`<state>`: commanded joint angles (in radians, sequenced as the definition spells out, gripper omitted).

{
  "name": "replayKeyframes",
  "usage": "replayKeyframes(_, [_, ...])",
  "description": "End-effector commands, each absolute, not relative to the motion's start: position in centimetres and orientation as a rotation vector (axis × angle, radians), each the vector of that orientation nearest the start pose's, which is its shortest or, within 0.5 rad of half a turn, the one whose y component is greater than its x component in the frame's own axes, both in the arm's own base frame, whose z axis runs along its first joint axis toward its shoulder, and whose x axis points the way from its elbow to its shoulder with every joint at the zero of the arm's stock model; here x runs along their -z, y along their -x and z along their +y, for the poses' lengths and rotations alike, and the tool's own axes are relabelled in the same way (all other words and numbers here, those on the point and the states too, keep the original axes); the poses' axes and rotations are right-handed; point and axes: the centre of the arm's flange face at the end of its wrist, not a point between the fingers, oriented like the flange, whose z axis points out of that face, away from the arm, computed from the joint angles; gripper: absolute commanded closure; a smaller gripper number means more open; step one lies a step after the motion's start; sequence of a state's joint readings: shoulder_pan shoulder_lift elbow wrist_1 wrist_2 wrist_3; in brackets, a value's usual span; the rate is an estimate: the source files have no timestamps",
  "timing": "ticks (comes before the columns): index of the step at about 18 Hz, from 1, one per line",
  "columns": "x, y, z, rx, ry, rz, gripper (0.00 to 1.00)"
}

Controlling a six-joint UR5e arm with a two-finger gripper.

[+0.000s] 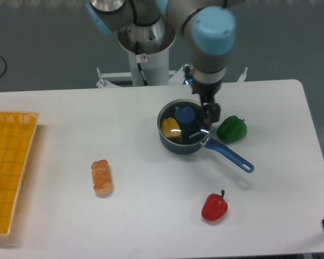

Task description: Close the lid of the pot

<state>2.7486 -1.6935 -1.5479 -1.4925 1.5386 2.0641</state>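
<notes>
On the white desk (151, 216), the round glass lid (184, 121) covers the navy saucepan (186, 143); the gripper (209, 114) hangs well above its right side, finger spread unclear.

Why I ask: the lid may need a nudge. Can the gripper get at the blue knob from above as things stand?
Probably yes. The gripper hangs well above the pot, higher than the knob, and nothing covers the lid.

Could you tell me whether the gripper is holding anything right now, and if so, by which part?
It is holding nothing: the gripper hangs well above the right side of the lid on the pot, with its grip empty.
</notes>
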Motion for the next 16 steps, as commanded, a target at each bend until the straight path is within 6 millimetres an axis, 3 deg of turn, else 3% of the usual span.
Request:
replayKeyframes(3, [-45.2,46.9,29.7,-0.008,2.747,1.465,0.00])
replayKeyframes(5, [-45.5,48.7,26.5,-0.025,2.724,1.486,0.00])
replayKeyframes(7, [-45.7,49.9,24.6,-0.051,2.680,1.491,0.00])
replayKeyframes(11, [-45.5,51.2,21.9,-0.071,2.676,1.423,0.00])
replayKeyframes(16, [-45.2,51.7,20.3,-0.068,2.671,1.452,0.00])
